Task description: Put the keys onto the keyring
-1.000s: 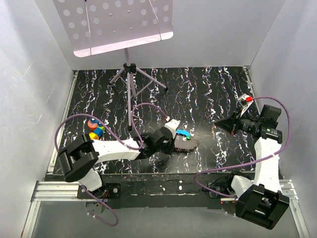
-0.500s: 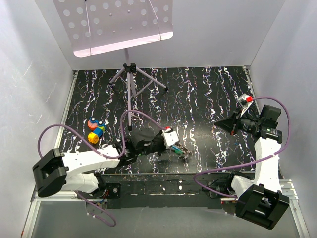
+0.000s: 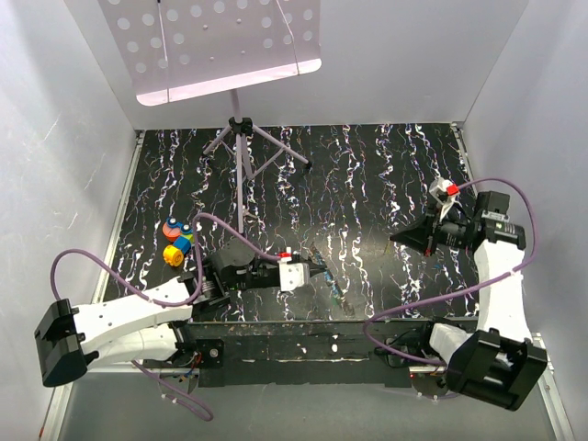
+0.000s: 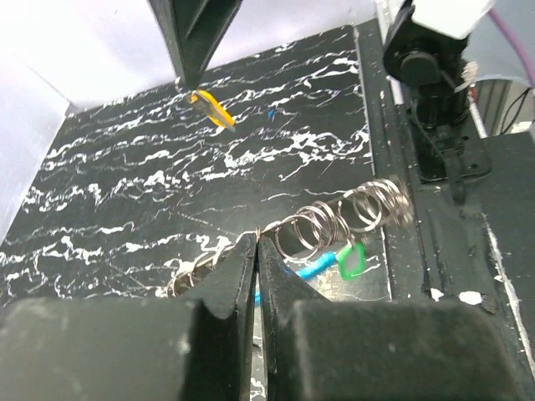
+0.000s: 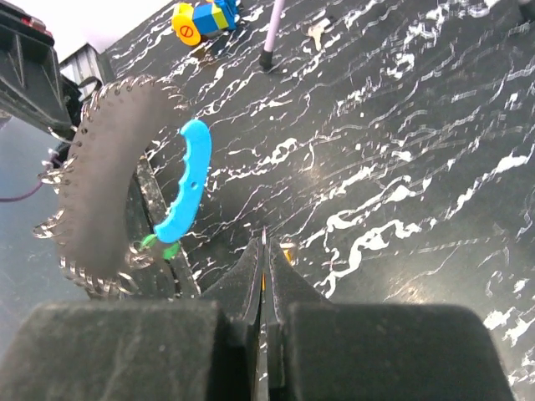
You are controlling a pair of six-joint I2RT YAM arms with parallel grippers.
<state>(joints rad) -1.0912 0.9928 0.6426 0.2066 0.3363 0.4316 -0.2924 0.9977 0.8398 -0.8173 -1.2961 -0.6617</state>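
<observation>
My left gripper (image 3: 314, 267) (image 4: 257, 242) is shut on a loop of the keyring (image 4: 334, 221), a coil of thin metal rings held above the black marbled table near its front edge. From the coil hang the blue key (image 4: 313, 271) (image 5: 185, 192) and a small green tag (image 4: 351, 261). In the right wrist view the keyring (image 5: 109, 184) is blurred. My right gripper (image 3: 398, 237) (image 5: 265, 242) (image 4: 191, 79) is shut on the yellow-orange key (image 4: 213, 110) (image 5: 287, 252), held off the table to the right of the keyring. Most of that key sticks out past the fingertips.
A music stand (image 3: 241, 138) rises on its tripod at the middle back. Several small coloured toys (image 3: 176, 241) (image 5: 205, 15) lie at the left. White walls close in three sides. The metal frame edge (image 3: 303, 335) runs along the front.
My left arm has swung back toward the front left, carrying the keyring and blue key up off the table. My right gripper has shifted slightly left with the yellow-orange key.
</observation>
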